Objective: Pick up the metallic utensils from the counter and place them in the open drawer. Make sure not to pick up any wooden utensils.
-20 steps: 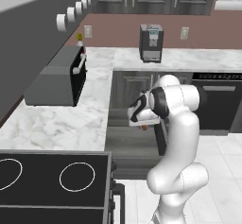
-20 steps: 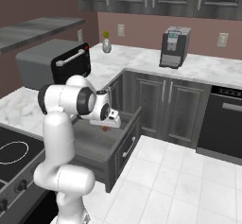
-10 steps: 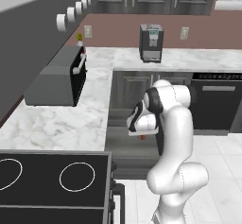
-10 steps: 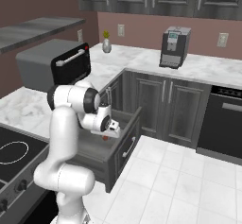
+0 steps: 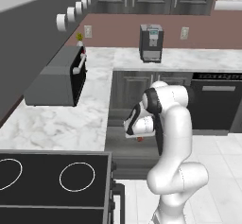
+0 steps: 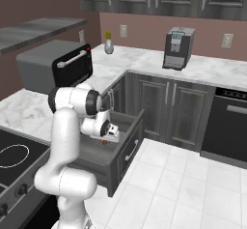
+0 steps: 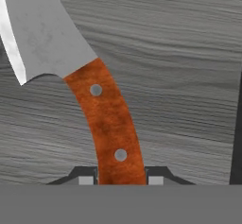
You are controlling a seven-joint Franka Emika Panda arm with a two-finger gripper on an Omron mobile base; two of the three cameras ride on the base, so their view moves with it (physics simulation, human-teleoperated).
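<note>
My gripper (image 7: 120,180) is shut on a metallic knife (image 7: 111,119), its orange-brown riveted handle pinched between the two fingertips (image 7: 86,179). The silver blade (image 7: 42,29) points away from the hand, close above the grey grained floor of the open drawer (image 7: 179,76). From the base, the gripper (image 5: 137,134) hangs low inside the open drawer (image 5: 130,165), with a bit of the handle (image 5: 140,139) showing below the hand. The right base view has the gripper (image 6: 112,135) within the drawer (image 6: 126,151). The white marble counter (image 5: 61,121) lies to the left.
A grey toaster oven (image 5: 56,79) and a small vase (image 5: 79,38) stand on the counter, a coffee machine (image 5: 151,43) at the back. The black stovetop (image 5: 47,180) is near left, a dishwasher (image 5: 215,100) to the right. The drawer's dark side wall (image 7: 236,133) is close.
The arm has lowered the hand with the knife from above the drawer down into it. The base has not moved.
</note>
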